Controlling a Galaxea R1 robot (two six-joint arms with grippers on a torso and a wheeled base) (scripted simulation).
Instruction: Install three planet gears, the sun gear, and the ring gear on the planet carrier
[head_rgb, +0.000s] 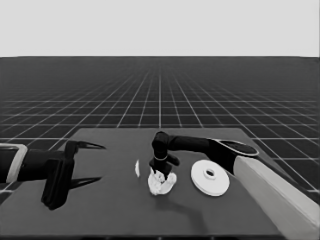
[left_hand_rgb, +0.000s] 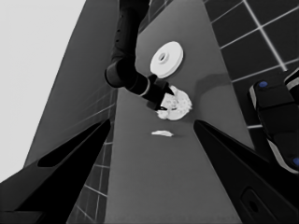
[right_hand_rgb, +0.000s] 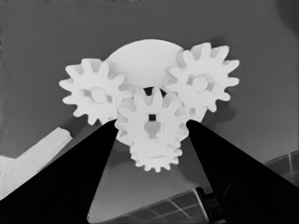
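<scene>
The light is soft and even, and nothing glares. The white parts look bright on the dark counter (head_rgb: 115, 210). The right arm (head_rgb: 200, 145) throws a faint dark shadow (head_rgb: 187, 212) on the counter toward the camera. The larger round part (head_rgb: 210, 177) has a thin shadow under its edge. Edges look a little fuzzy everywhere.

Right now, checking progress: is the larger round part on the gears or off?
Off. The larger round part lies alone beside the gears.
</scene>
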